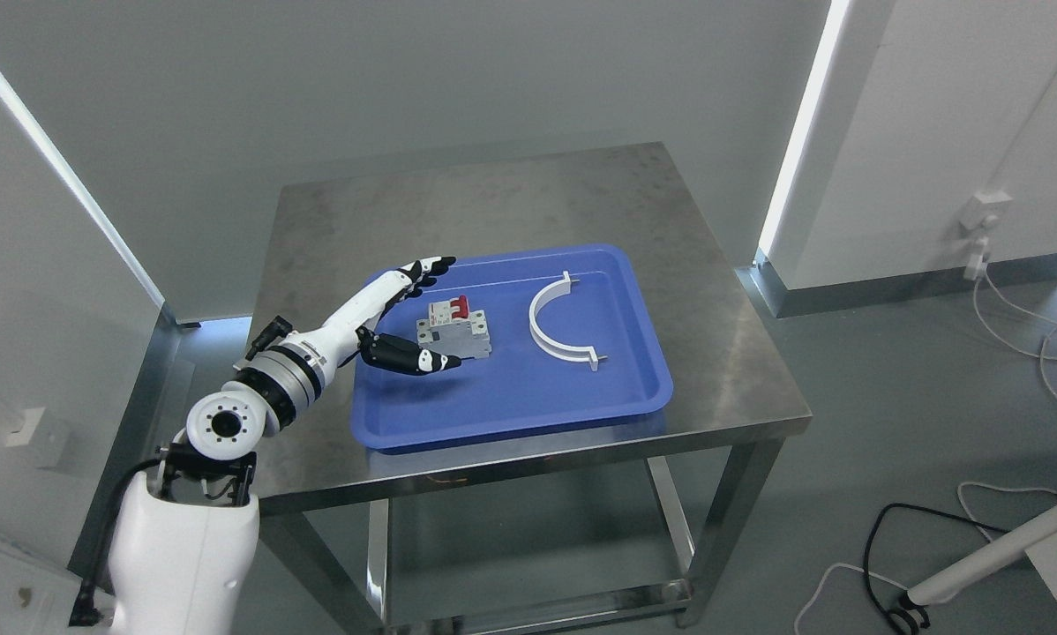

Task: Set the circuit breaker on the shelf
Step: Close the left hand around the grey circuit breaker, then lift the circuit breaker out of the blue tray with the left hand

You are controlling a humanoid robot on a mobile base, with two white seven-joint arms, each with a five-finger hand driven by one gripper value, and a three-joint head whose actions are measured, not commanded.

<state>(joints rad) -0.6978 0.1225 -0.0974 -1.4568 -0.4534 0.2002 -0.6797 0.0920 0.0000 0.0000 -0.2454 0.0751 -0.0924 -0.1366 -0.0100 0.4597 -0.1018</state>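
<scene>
One hand in view: the left hand [405, 313], reaching over the left rim of the tray [511, 414]. Fingers [423, 272] spread and extended past the breaker's far-left corner; thumb [414, 360] stretched along its near-left side. Hand unclenched, nothing held. Whether the thumb tip touches the breaker's casing, cannot tell; it sits just beside it at least. Right hand not visible.

Breaker [455, 331] lies inside the tray, left of tray centre, in the gap between fingers and thumb. Grey body, red toggles on the far upper face, lying flat rather than standing.

White bracket [557, 319], a half-ring with pegs at its ends, lies in the tray right of the breaker, apart from it.

Tray rests on the steel table [670, 212], toward the table's near edge. A lower rack shows beneath the tabletop, under the tray; this may be the shelf meant, not certain.

Handling judgement: the breaker looks a rigid moulded plastic block, compact, probably moderately heavy for its size, smooth-sided and so liable to slip on hard fingertips. Not fragile, though the red toggles could flip if pressed. Best hold: across the two flat grey side faces, thumb on the near one, fingers on the far one, staying clear of the toggles. Lying low in the tray, fingertips must get down beside it first.
</scene>
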